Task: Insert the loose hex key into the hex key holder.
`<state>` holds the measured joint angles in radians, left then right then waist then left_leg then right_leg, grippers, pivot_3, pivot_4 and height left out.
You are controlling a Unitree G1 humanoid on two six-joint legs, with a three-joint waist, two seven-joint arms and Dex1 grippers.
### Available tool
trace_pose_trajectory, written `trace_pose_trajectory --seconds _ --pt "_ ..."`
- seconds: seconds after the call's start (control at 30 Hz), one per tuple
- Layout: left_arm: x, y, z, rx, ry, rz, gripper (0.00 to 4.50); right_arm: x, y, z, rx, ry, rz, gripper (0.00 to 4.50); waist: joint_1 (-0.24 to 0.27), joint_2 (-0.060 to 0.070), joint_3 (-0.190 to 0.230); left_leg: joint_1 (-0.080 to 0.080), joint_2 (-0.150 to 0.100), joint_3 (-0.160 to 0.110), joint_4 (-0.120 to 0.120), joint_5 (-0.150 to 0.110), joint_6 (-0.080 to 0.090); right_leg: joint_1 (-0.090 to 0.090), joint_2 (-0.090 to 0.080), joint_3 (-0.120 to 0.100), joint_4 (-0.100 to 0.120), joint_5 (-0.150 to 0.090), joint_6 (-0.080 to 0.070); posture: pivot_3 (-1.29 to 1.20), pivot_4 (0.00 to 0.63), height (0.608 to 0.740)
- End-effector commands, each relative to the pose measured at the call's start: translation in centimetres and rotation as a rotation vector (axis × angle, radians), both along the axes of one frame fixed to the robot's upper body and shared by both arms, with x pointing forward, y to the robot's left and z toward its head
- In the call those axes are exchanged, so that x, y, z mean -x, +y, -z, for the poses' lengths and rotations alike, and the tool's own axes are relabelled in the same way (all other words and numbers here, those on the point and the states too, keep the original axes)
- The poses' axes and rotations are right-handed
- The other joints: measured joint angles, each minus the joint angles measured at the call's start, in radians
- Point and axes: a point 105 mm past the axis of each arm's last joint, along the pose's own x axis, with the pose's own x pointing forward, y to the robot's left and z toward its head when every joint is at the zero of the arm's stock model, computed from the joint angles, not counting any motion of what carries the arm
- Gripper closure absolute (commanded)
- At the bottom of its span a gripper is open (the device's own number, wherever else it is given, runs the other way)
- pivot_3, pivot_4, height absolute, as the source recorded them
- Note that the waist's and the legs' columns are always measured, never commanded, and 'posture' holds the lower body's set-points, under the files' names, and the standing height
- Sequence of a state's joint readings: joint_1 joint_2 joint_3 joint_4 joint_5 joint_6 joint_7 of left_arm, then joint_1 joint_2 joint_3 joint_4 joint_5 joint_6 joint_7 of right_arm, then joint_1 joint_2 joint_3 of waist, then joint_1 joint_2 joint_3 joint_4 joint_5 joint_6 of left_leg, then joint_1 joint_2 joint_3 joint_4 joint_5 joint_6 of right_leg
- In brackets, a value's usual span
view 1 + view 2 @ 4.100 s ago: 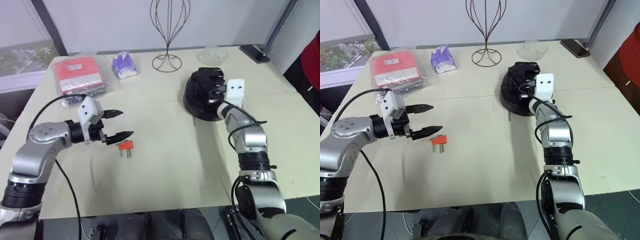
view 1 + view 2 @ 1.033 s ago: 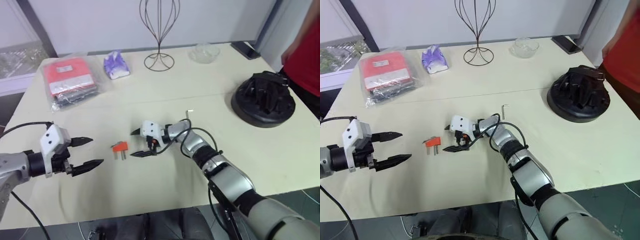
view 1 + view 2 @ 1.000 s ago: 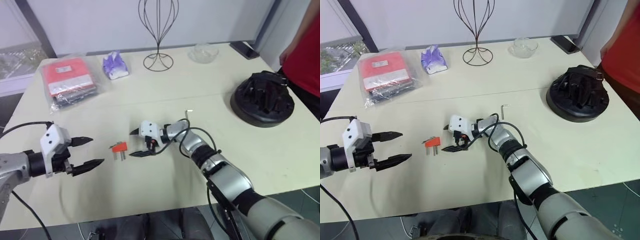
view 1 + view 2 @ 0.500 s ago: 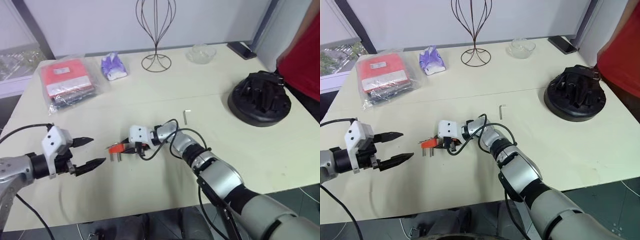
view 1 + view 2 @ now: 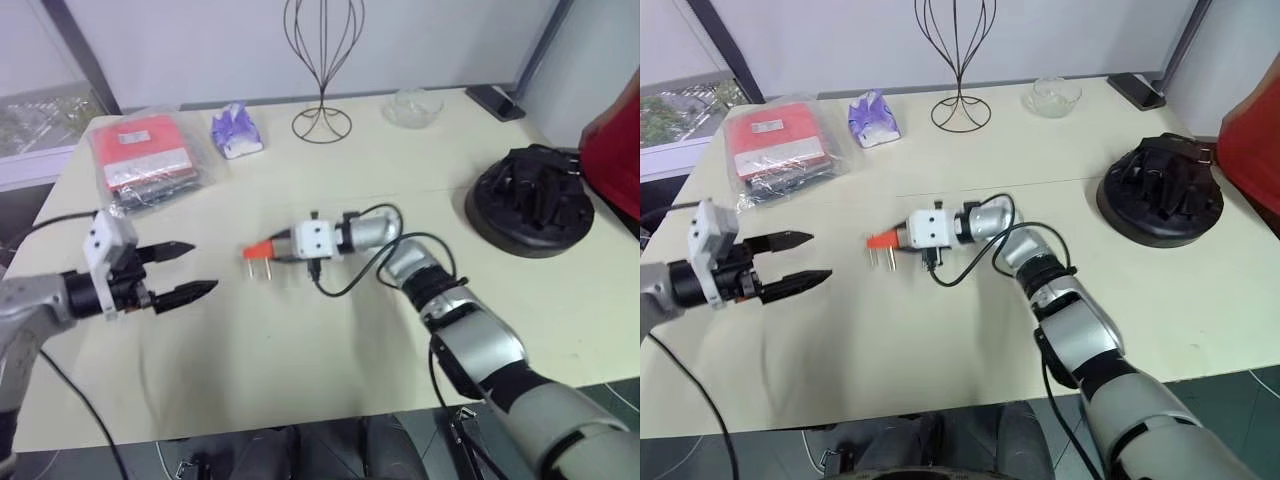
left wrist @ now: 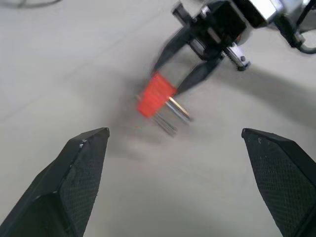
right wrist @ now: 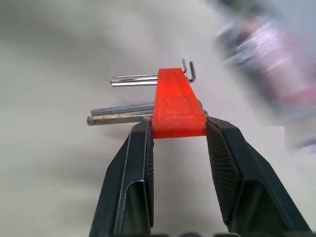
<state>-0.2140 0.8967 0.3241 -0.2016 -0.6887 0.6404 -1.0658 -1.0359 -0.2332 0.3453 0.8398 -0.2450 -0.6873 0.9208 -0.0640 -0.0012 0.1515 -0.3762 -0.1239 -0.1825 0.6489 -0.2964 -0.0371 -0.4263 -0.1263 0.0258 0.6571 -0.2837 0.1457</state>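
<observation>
The surface (image 5: 300, 370) is a pale cream top set before a light grey wall, with a window at the far left. Along its far edge stand a wire stand (image 5: 322, 60), a glass bowl (image 5: 411, 105) and a dark phone (image 5: 494, 101); a red packet in clear plastic (image 5: 140, 160) and a purple wrapper (image 5: 236, 131) lie at the far left, and a black round object (image 5: 535, 205) sits at the right, next to a person's red sleeve (image 5: 612, 150).

The right end effector (image 7: 177, 133) is clamped on the hex key holder (image 5: 881, 241), held above the surface near its middle, with the grey keys hanging down from the orange block. The left end effector (image 5: 185, 270) hovers at the left, fingers spread wide, empty, pointing toward the holder and well apart from it.

Half a second ago the holder lay on the surface with the right end effector closing on it; it is now lifted clear. The loose hex key, earlier visible on the surface right of centre, cannot be made out now, where the right arm crosses that spot.
</observation>
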Motion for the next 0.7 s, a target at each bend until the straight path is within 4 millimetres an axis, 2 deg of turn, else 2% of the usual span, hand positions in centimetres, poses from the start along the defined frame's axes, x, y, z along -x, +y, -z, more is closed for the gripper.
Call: trace_pose_trajectory --seconds 0.03,0.1,0.2,0.3,0.43,0.7 --pt "-2.1 -0.2 -0.3 0.053 0.014 -0.005 0.0 0.3 -0.6 -4.4 -0.067 -0.353 -0.008 3.53 -0.006 0.0 0.0 0.0 0.0 0.0 0.0 0.0 0.0 0.0 0.0 0.0 0.0 0.0 0.0 0.0 0.15 0.74" --pt "-3.5 -1.0 -0.4 0.114 0.026 0.01 0.0 0.0 -1.5 -5.5 -0.129 -0.427 0.03 3.53 -0.01 0.0 0.0 0.001 0.0 0.001 -0.001 0.0 0.0 0.0 0.0 0.0 0.0 0.0 0.0 0.0 0.15 0.74" --pt "-5.1 -2.4 -0.3 0.175 0.034 0.051 0.0 0.0 -2.4 -6.0 -0.136 -0.523 0.046 3.53 -0.015 0.0 0.0 0.0 0.0 0.001 -0.001 0.0 0.0 -0.002 0.0 0.0 0.0 0.0 0.0 0.0 0.15 0.74" --pt "-6.2 -3.6 -0.2 0.207 0.035 0.087 0.0 0.1 -2.7 -6.2 -0.144 -0.563 0.047 3.53 -0.017 -0.001 0.0 0.0 0.0 0.001 -0.001 0.0 0.0 -0.002 0.0 0.0 0.0 0.0 0.0 0.0 0.15 0.74" --pt "-8.0 -5.8 -1.1 0.29 0.028 0.157 0.0 0.4 -2.7 -6.4 -0.148 -0.6 0.039 3.53 -0.014 -0.001 0.0 0.0 -0.001 0.001 0.0 0.0 0.0 -0.001 0.0 0.0 0.0 0.0 0.0 0.0 0.15 0.74" --pt "-9.0 -7.8 -2.3 0.288 0.016 0.262 0.0 0.4 -3.0 -5.9 -0.139 -0.59 0.048 3.53 -0.019 -0.001 0.0 0.0 -0.001 0.001 0.001 0.0 0.0 -0.002 0.0 0.0 0.0 0.0 0.0 0.0 0.15 0.74"
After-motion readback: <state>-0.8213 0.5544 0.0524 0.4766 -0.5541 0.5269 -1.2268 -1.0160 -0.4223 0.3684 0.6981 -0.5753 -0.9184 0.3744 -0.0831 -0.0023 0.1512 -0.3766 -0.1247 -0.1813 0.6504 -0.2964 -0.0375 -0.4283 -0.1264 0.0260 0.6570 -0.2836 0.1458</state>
